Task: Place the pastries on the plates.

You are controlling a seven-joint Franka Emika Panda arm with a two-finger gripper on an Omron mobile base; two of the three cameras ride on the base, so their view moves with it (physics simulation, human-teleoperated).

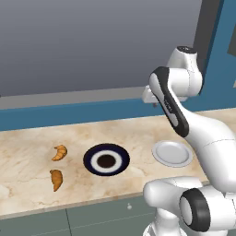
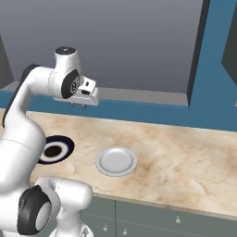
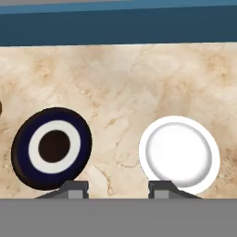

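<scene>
Two golden croissants lie on the marble counter at the left, one (image 1: 59,152) behind the other (image 1: 56,179). Just right of them sits the dark navy plate (image 1: 106,159) (image 2: 54,149) (image 3: 52,147) with its white ring. The pale grey-white plate (image 1: 172,153) (image 2: 116,161) (image 3: 179,154) lies further right; both plates carry nothing. My gripper (image 1: 154,104) (image 2: 77,105) (image 3: 119,187) hangs high above the counter's back, between the two plates, pointing down. Its fingertips (image 3: 76,187) stand apart with nothing between them.
A blue backsplash (image 1: 69,117) runs along the counter's back under a grey wall. The counter's front edge (image 1: 69,205) drops to grey cabinet drawers. Bare marble (image 2: 185,162) stretches right of the pale plate.
</scene>
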